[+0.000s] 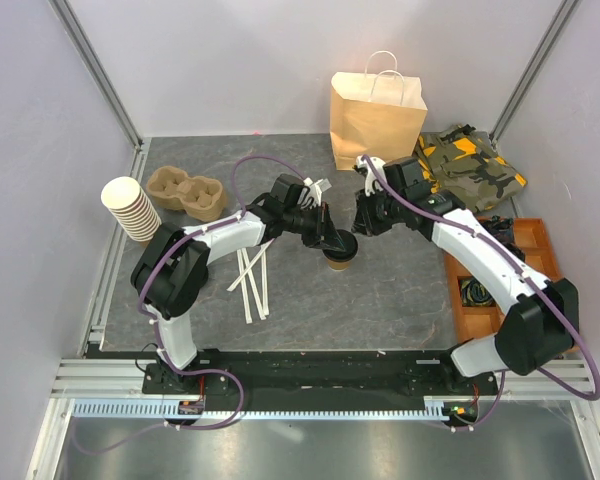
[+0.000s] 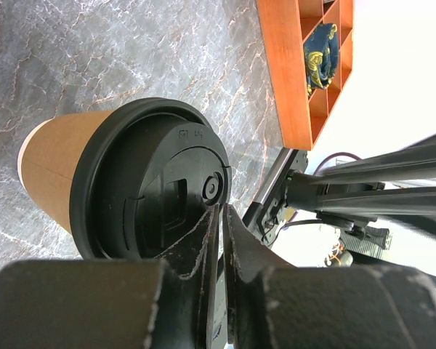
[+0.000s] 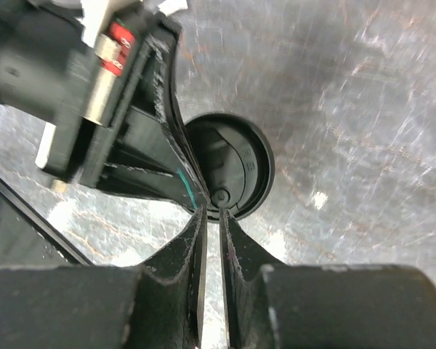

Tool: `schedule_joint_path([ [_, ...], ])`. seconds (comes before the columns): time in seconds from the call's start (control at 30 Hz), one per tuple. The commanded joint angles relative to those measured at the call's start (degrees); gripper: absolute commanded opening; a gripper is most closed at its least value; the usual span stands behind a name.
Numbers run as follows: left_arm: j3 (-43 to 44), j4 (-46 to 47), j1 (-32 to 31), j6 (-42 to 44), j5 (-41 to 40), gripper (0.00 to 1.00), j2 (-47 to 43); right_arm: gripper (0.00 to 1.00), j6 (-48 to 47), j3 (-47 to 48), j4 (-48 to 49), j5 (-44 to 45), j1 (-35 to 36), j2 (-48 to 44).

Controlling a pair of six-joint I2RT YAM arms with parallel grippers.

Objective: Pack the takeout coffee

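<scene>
Left gripper (image 2: 219,209) has its two fingers drawn together with only a hairline slit between them, and the tips rest on the black lid (image 2: 142,193) of the takeout coffee (image 1: 340,260), just beside the small round boss near the lid's edge. Right gripper (image 3: 212,212) is likewise closed, fingers almost touching and nothing held between them; its tips are a little way above the lid, higher than the tips of the left gripper. The two arms reach over the cup from opposite sides, the left arm from the left and the right arm from the right. The takeout coffee stands upright on the grey marbled table (image 1: 400,295), near the centre, with its kraft-brown wall visible below the lid in the left wrist view. A brown paper bag (image 1: 377,118) with white handles stands upright at the far edge, well apart from the cup. A moulded pulp cup carrier (image 1: 185,192) and a tilted stack of cups (image 1: 130,208) lie at far left. White straws (image 1: 252,282) lie under the left arm. A camouflage cloth (image 1: 472,165) lies right of the bag, and an orange compartment tray (image 1: 525,240) sits along the right edge.
</scene>
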Motion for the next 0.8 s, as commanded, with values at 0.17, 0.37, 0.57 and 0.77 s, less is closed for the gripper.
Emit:
schedule_joint_path([
  [0.17,0.31,-2.33,0.2,1.32,-2.56,0.13,2.31,0.19,1.18,-4.09,5.56,0.05,-0.01,0.37],
  [0.37,0.13,-2.94,0.72,1.58,-2.65,0.13,2.4,0.17,0.39,-12.0,7.85,2.15,1.84,2.4],
  [0.57,0.22,-3.21,0.9,1.67,-2.56,0.12,3.01,0.17,0.12,-9.56,6.27,3.21,1.75,1.96],
  [0.77,1.01,-2.86,0.9,2.63,-1.42,0.13,1.79,0.2,1.7,-3.67,4.6,-3.19,1.23,-0.06],
])
